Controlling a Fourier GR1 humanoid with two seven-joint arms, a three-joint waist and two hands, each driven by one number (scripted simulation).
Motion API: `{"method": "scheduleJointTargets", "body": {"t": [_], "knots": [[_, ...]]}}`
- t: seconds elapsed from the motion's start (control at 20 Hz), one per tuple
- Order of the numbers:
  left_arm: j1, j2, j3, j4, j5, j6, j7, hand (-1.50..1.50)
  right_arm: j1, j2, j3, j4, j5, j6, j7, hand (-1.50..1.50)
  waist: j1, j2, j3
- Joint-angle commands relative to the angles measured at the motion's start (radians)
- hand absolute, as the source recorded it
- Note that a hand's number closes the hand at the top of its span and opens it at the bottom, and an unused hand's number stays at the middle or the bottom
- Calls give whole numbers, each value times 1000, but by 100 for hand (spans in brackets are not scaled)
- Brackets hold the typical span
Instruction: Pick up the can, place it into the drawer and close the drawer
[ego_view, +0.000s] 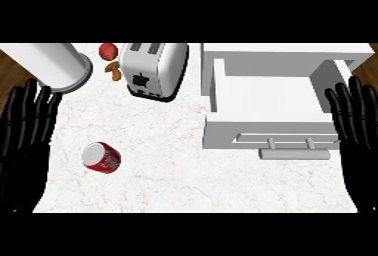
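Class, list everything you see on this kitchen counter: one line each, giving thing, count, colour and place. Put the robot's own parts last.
Soda can: one, red with silver top, standing upright, counter's left front.
Open drawer: one, white box with grey bar handle, right side, nothing visible inside.
Toaster: one, silver and white, two slots, back centre.
Tall cylinder: one, white, back left corner.
Small food items: a few, red and orange-brown, between cylinder and toaster; kind unclear.
Marble counter: one, white with faint veins.
Left hand: one, black, open, fingers up, left edge.
Right hand: one, black, open, fingers up, right edge.
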Motion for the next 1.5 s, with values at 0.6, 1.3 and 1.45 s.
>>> {"method": "scheduleJointTargets", "body": {"t": [0.6,1.3,1.45], "knots": [[58,549,157,264,681,-827,10,-150,111,3,-155,30,-44,-96,205,-150,-7,1,13],[31,745,293,602,891,-1120,15,-150,330,-16,-295,-24,-210,70,103,-150,-6,-2,15],[-20,746,228,671,931,-1069,71,-150,352,-37,-355,10,-263,123,70,-150,-12,-1,15]]}}
